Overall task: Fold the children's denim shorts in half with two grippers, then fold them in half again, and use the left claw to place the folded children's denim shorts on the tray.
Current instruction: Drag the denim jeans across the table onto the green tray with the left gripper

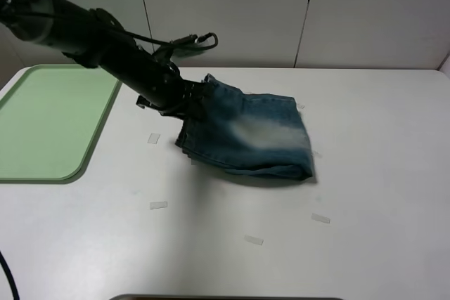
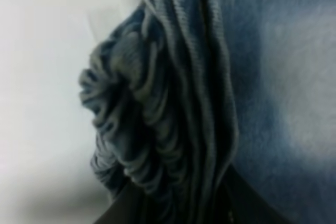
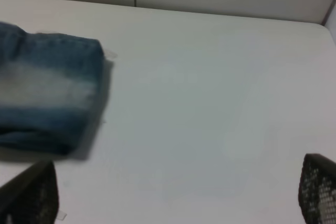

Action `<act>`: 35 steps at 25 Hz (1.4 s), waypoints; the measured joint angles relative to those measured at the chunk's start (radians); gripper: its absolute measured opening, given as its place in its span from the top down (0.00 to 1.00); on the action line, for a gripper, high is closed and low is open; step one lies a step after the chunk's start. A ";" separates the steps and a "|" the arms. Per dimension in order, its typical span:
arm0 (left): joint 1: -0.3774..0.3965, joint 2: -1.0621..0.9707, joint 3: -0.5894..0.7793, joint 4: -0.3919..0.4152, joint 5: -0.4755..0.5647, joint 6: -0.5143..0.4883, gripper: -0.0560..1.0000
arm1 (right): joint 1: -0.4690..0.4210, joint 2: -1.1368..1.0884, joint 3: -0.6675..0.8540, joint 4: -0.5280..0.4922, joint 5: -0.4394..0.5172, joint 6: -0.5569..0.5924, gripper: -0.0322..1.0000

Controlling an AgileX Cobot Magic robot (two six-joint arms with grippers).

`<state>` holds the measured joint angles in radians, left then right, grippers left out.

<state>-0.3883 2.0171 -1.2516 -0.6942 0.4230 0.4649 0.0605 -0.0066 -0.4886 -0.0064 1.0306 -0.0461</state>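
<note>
Evidently folded down to a compact bundle, the children's denim shorts point(image 1: 253, 135) lay near the middle of the table point(image 1: 365, 173), pale bleached patch uppermost. Their long axis ran across the table from the gathered waistband end on the left to the rounded fold on the right. At that waistband end the layers were bunched and raised a little off the surface. The left wrist view showed the elastic gathers and stacked edges point(image 2: 173, 103) crowded right up against the camera. The left claw point(image 1: 184, 103) sat on exactly that end and looked narrow, pinched on the waistband layers, though its jaw plates were mostly buried in cloth. So the bundle extended away from the claw to the right, while the tray point(image 1: 42, 121) lay on the claw's other side, at the far left of the table and well apart from the shorts. By my reading the placing step was at hand. The carry would have to go leftward with the whole length of the bundle trailing behind the grip, so the free right end could sag or unfold if lifted by one edge alone. A few small tape marks point(image 1: 153, 138) lay on the table between shorts and tray. The right claw point(image 3: 174, 190) stood wide and empty, well away on the right, with the shorts only at the edge of its own view; the left arm was plainly the nearer.
</note>
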 joint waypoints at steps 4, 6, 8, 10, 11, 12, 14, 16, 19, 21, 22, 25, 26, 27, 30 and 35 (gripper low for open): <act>0.000 -0.055 -0.058 0.406 0.050 -0.283 0.75 | 0.000 0.000 0.000 0.000 0.000 0.000 0.30; 0.001 -0.068 -0.068 0.571 0.084 -0.382 0.75 | 0.000 0.000 0.000 0.000 0.000 0.000 0.30; 0.007 -0.073 -0.068 0.710 0.123 -0.465 0.75 | 0.000 0.000 0.000 0.000 0.000 0.000 0.30; 0.020 -0.073 -0.068 0.853 0.171 -0.516 0.75 | 0.000 0.000 0.000 0.000 0.000 0.000 0.30; 0.028 -0.073 -0.068 0.906 0.191 -0.540 0.75 | 0.000 0.000 0.000 0.000 0.000 0.000 0.30; 0.031 -0.073 -0.068 0.959 0.216 -0.562 0.75 | 0.000 0.000 0.000 0.000 0.000 0.000 0.30; 0.039 -0.074 -0.068 1.082 0.261 -0.601 0.75 | 0.000 0.000 0.000 0.000 0.000 0.000 0.30; 0.054 -0.075 -0.068 1.180 0.288 -0.641 0.75 | 0.000 0.000 0.000 0.000 0.000 0.000 0.30; 0.080 -0.077 -0.068 1.287 0.315 -0.681 0.75 | 0.000 0.000 0.000 0.000 0.000 0.000 0.30; 0.098 -0.077 -0.068 1.348 0.339 -0.687 0.75 | 0.000 0.000 0.000 0.000 0.000 0.000 0.30; 0.108 -0.078 -0.068 1.371 0.350 -0.687 0.75 | 0.000 0.000 0.000 0.000 0.000 0.000 0.30; 0.130 -0.078 -0.068 1.416 0.372 -0.694 0.75 | 0.000 0.000 0.000 0.000 0.000 0.000 0.30; 0.156 -0.078 -0.068 1.453 0.384 -0.711 0.75 | 0.000 0.000 0.000 0.000 0.000 0.000 0.30; 0.170 -0.078 -0.068 1.468 0.385 -0.721 0.75 | 0.000 0.000 0.000 0.000 0.000 0.000 0.30; 0.213 -0.078 -0.068 1.501 0.384 -0.739 0.75 | 0.000 0.000 0.000 0.000 0.000 0.000 0.30; 0.279 -0.078 -0.068 1.521 0.381 -0.746 0.75 | 0.000 0.000 0.000 0.000 0.000 0.000 0.30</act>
<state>-0.1095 1.9389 -1.3196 0.8267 0.8040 -0.2815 0.0605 -0.0066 -0.4886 -0.0064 1.0306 -0.0461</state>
